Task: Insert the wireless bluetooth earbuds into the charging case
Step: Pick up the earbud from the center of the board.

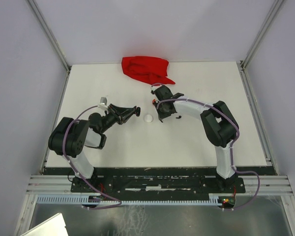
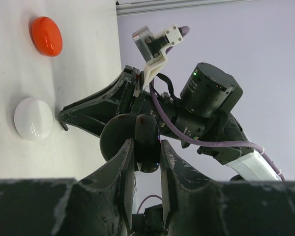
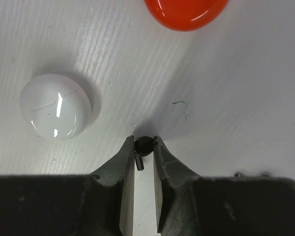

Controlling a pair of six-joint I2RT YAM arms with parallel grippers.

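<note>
My right gripper (image 3: 144, 141) is shut on a tiny black earbud (image 3: 145, 146) and holds it at the white table surface, its stem pointing back between the fingers. My left gripper (image 2: 146, 147) is shut on a round black charging case (image 2: 147, 135), held on edge above the table with its lid swung open to the left. In the top view the left gripper (image 1: 136, 111) and the right gripper (image 1: 161, 118) face each other, with a white round case (image 1: 148, 118) between them.
The white round case (image 3: 55, 105) lies on the table left of my right fingers, and an orange-red round case (image 3: 187, 12) lies beyond them. Both also show in the left wrist view, white (image 2: 33, 118) and orange-red (image 2: 46, 36). A red cloth (image 1: 145, 69) lies at the table's back edge.
</note>
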